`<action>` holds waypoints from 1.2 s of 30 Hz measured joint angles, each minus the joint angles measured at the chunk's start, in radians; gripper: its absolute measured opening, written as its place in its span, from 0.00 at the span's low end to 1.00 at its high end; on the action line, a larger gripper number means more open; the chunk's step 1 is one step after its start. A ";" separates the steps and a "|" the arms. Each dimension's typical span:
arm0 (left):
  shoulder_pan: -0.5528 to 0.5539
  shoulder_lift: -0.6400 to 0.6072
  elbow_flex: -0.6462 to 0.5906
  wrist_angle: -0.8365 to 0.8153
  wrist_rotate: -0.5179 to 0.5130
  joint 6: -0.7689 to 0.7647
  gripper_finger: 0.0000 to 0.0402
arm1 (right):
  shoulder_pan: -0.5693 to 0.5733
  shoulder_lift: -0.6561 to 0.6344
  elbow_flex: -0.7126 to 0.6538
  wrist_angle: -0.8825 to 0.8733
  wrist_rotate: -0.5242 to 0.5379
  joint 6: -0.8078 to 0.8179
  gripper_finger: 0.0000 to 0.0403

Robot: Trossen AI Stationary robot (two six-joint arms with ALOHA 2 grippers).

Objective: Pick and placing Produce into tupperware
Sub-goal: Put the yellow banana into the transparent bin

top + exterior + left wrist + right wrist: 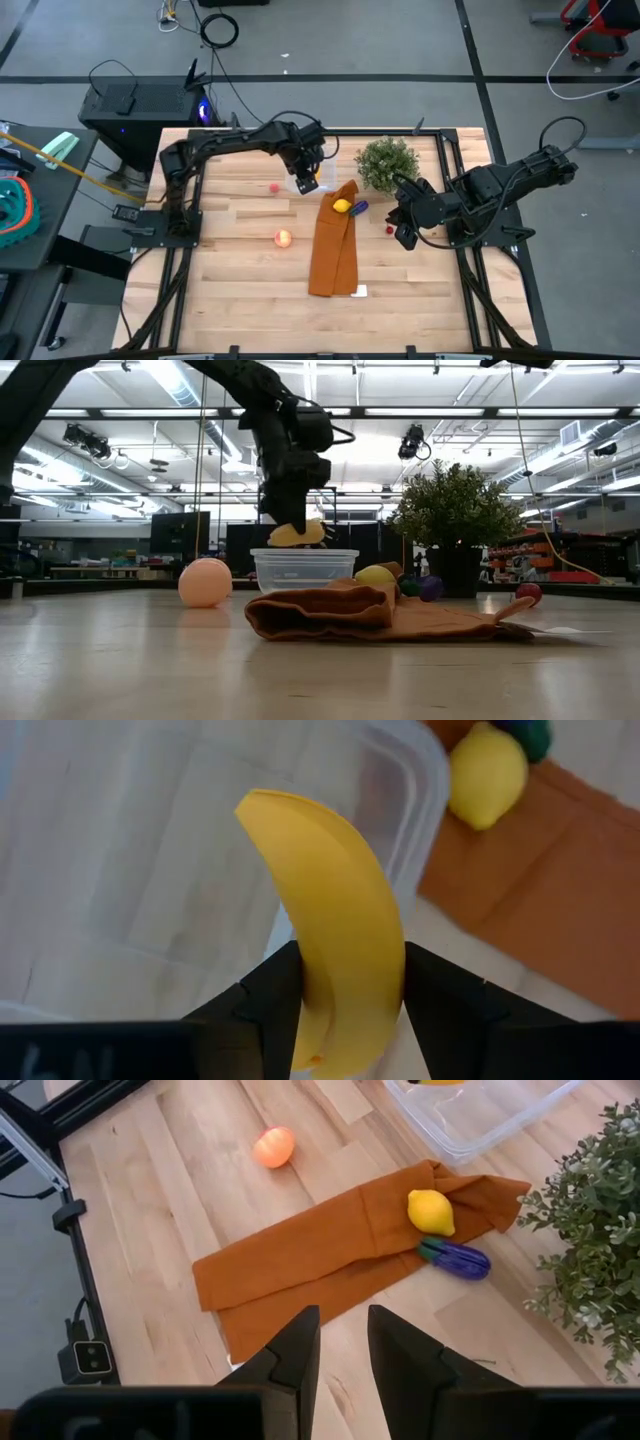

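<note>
Yellow curved toy banana [330, 935] sits clamped between the left gripper's [345, 995] two dark fingers, held just above the clear, colourless plastic tupperware box [150, 870]. No fruit visible inside the box in the low view. No readable labels or writing on the objects. Box stands on the wooden table [240, 280], touching the far end of the long orange-brown cloth [330, 1250]. Yellow lemon [430, 1212] lies on that cloth, dark purple eggplant-like piece [457, 1258] just beside it. Red-orange round fruit [273, 1147] rests on bare wood, well apart. Small red piece [274, 186] near the box, another small red fruit [388, 229] near the right gripper [343, 1350], which waits over bare wood, fingers slightly apart, holding nothing. Green bushy potted plant [386, 163] beside it.
</note>
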 joint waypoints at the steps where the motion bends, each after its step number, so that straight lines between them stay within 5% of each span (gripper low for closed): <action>1: 0.002 0.004 0.000 0.005 -0.012 0.001 0.43 | 0.000 0.000 0.000 0.000 0.000 0.000 0.24; 15: 0.016 0.006 0.005 0.079 -0.042 0.051 0.43 | 0.000 0.029 0.000 0.002 -0.003 0.001 0.24; 27: 0.016 0.207 0.366 -0.227 -0.090 0.112 0.43 | 0.000 0.036 0.000 -0.002 -0.037 0.011 0.24; 36: -0.002 0.273 0.388 -0.295 -0.096 0.087 0.43 | 0.000 0.036 0.000 -0.003 -0.039 0.012 0.24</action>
